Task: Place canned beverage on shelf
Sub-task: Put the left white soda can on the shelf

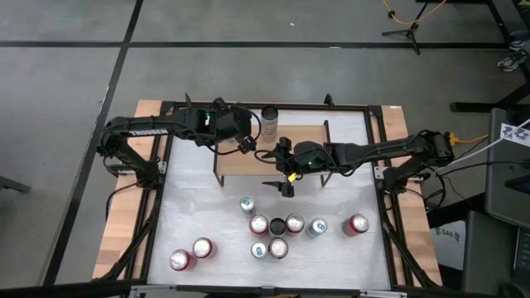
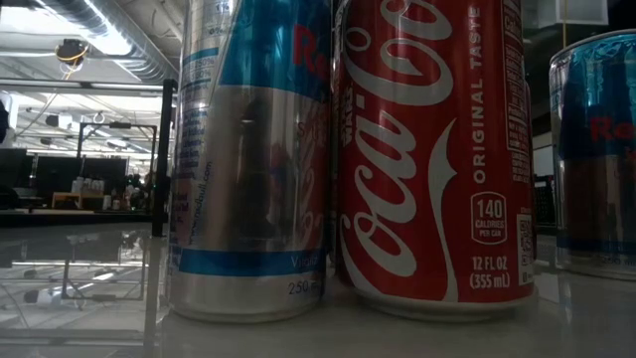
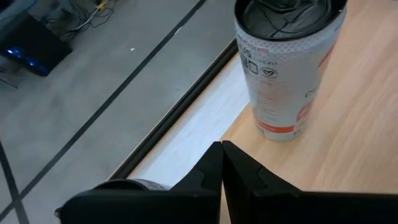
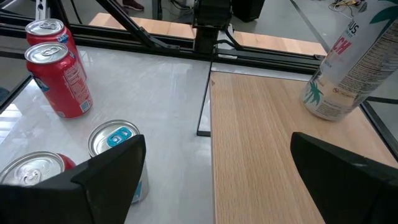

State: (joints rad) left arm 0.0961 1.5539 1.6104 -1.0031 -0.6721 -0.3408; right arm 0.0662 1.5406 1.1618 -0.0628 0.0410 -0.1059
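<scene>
Two tall white cans stood upright on the shelf, at the far edge of its light wood top; in the left wrist view one of them showed a dark lid and orange print. The left gripper hung over the shelf's left part, near those cans, its jaws pressed together and empty, as the left wrist view confirmed. The right gripper reached across the shelf's near edge, jaws spread wide and holding nothing; its own view showed the plank between the two dark fingers and a white can beyond.

Ten further cans stood on the white desk in front of the shelf: a cluster of seven, one red can apart to the right, and a red pair at the near left. The low view was filled by a blue-and-silver Red Bull can touching a red Coca-Cola can.
</scene>
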